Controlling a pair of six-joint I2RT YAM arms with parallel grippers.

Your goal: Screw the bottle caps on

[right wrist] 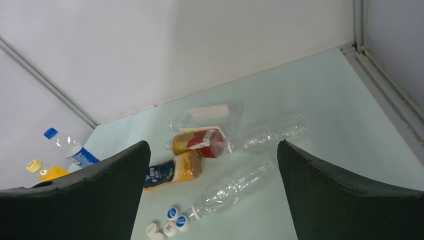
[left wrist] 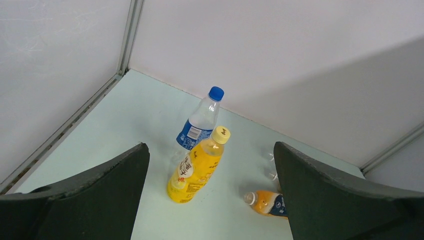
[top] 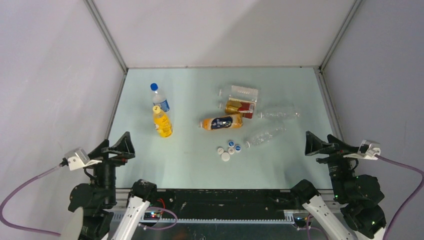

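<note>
Both of my grippers sit back at the near edge of the bench (top: 190, 167) with nothing in them. My left gripper (top: 120, 146) has its jaws spread wide, and so does my right gripper (top: 320, 145). I judge this to be a waiting pose, set back so both wrist cameras can take in the work.

Nearest to me, in the middle, the loose bottle caps (top: 229, 149) lie in a tight cluster, white and blue. I count five from above. Just beyond them lie the bottles that need them. A clear bottle (top: 265, 135) has its neck pointing at the caps, and an orange bottle with a dark-blue label (top: 221, 122) is beside it. Behind those are a gold-and-red bottle (top: 239, 106), a second clear bottle (top: 277, 113), and a third clear one (top: 244, 91) farthest back. They lie on their sides, apparently uncapped, so each will have to be stood up or held before a cap can be turned on.

Off to the left, well apart from that heap, the blue-capped bottle (top: 159, 97) and the yellow-capped bottle (top: 162, 122) stand upright, close together. They look finished and set aside.

The left wrist view shows those two closed tops plainly, and the orange bottle's open neck at its edge. It shows none of the loose caps. The right wrist view shows the heap and five caps at its bottom edge. Only the overhead view shows both arms and the whole spread.
</note>
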